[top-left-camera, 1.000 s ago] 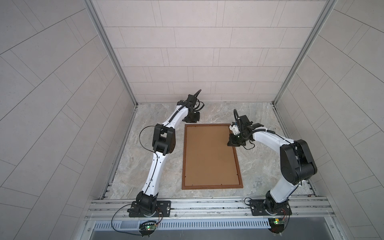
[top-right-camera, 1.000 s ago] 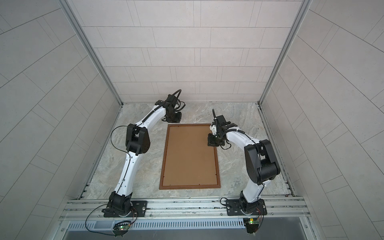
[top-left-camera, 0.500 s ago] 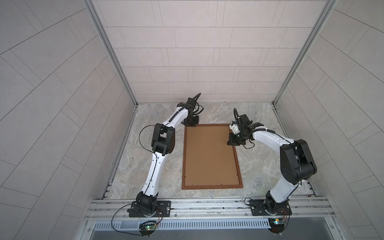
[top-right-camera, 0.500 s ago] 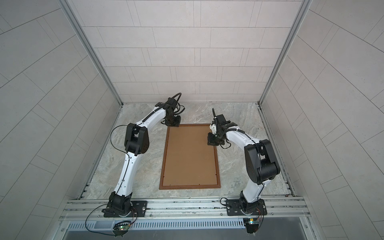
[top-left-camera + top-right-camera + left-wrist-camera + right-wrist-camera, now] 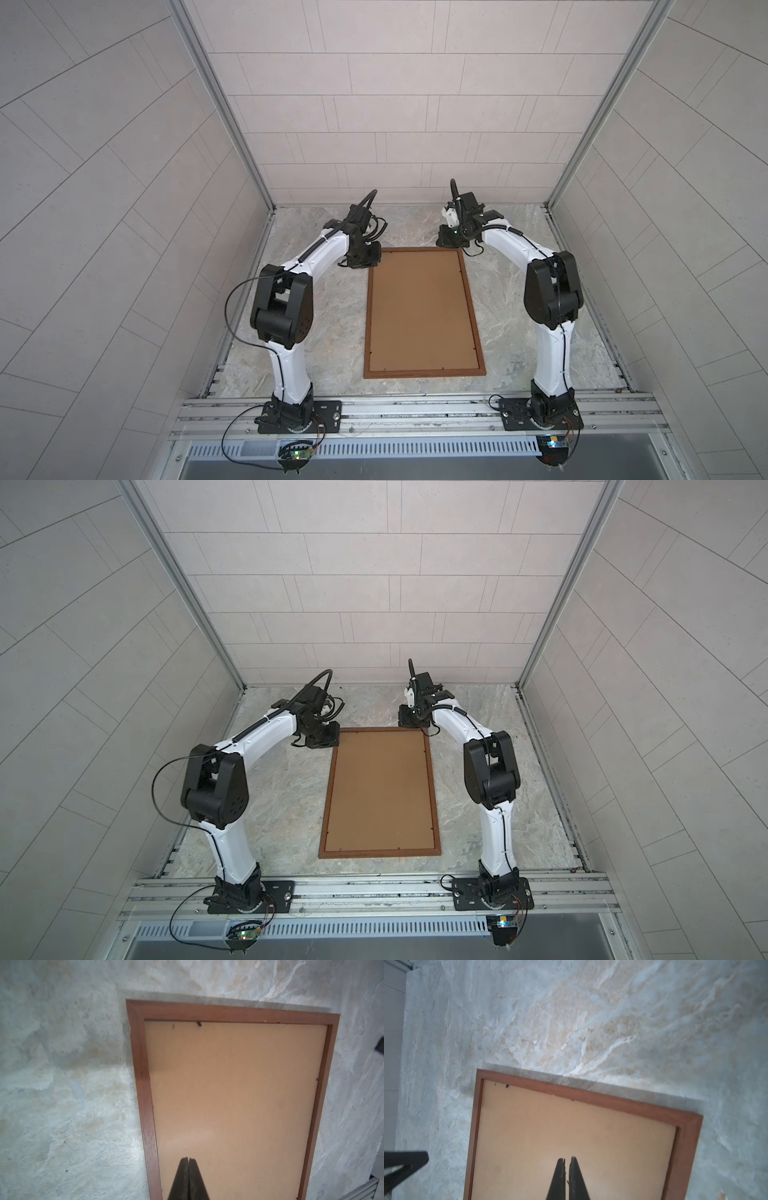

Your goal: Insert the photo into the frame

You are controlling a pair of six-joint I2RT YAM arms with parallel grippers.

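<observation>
Frame (image 5: 424, 372), thin brown wood (rectangular)

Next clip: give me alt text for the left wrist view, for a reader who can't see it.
The left gripper, jaws shut and empty, points over a plain brown backing board that sits inside the dark-brown wooden frame, lying flat on a marbled tabletop. Two of the frame's corners show; the photo is not visible.

Both arms reach forward from their bases, elbows raised high, forearms sloping down and inward. The left arm (image 5: 316, 259) ends in the left claw (image 5: 188, 1160), its jaws pressed together. The right arm (image 5: 515, 249) carries the right claw (image 5: 566, 1160), closed to a hairline slit. The claws stand well apart.
</observation>
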